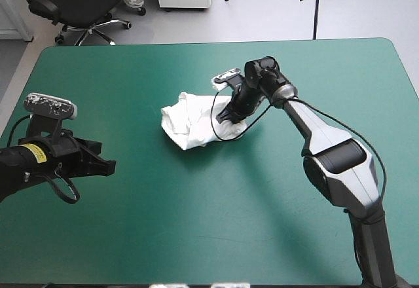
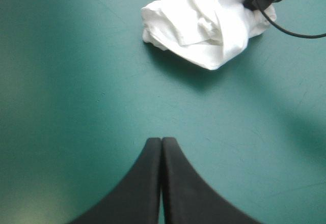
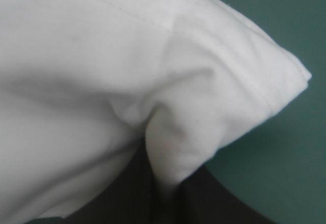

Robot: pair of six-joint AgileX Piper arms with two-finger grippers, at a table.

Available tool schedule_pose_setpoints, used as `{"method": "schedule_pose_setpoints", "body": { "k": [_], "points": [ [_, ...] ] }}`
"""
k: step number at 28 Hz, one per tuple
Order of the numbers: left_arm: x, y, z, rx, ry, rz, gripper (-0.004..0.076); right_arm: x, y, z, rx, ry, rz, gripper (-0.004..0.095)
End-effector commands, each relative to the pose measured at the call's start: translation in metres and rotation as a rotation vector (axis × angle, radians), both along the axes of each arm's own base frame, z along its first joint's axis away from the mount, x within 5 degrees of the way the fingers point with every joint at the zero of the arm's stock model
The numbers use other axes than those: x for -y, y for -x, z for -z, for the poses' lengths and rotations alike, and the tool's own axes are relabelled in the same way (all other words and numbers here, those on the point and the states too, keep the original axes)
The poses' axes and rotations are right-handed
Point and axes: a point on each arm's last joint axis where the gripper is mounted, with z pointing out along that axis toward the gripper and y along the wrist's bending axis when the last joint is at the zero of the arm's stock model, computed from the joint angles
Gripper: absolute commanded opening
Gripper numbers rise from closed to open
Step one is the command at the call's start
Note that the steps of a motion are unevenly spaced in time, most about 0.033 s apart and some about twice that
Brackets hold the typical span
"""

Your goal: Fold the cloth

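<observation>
1. T-shirt (image 1: 190,124) aside, the part of the table nearest the robot is bare teal-green cover (image 1: 196,235), smooth and matte with faint scuffs.
2. Over the near-left part hovers the left gripper (image 2: 161,141). Its curved black fingers are pressed together into one pointed arch and hold nothing. It is well apart from the cloth.
3. Around the table's middle, the T-shirt is a crumpled white heap of rounded lobes and creases. It is not spread at all, so folding looks barely begun.
4. At the heap's right side the right gripper (image 1: 230,119) is down on the fabric. In the right wrist view its fingers (image 3: 219,203) are all but closed, with a tuck of cloth pinched between them. A stitched hem runs just ahead of them.
5. The thin woven cotton should be light, soft and limp. It will likely sag and drape from any hold, keep no shape, and slide easily on the cover. It seems in no way fragile.
6. The best hold is probably a hemmed edge or a corner. A pinch in mid-heap would likely lift it as a lump.
</observation>
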Motion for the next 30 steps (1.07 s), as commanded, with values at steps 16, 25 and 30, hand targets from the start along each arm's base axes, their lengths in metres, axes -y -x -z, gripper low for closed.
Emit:
{"method": "schedule_pose_setpoints", "body": {
  "k": [16, 25, 30],
  "points": [
    [0.005, -0.005, -0.022, 0.199, 0.124, 0.003, -0.0017, 0.233, 0.05, -0.053, 0.141, 0.173, 0.571, -0.0013],
    [0.006, -0.007, -0.024, 0.221, 0.135, 0.001, -0.0017, 0.325, 0.099, -0.045, 0.14, 0.297, 0.846, -0.0013],
    [0.008, -0.013, -0.021, 0.204, 0.133, 0.002, -0.0017, 0.347, 0.117, -0.056, 0.169, 0.302, 0.933, -0.0013]
  ]
}}
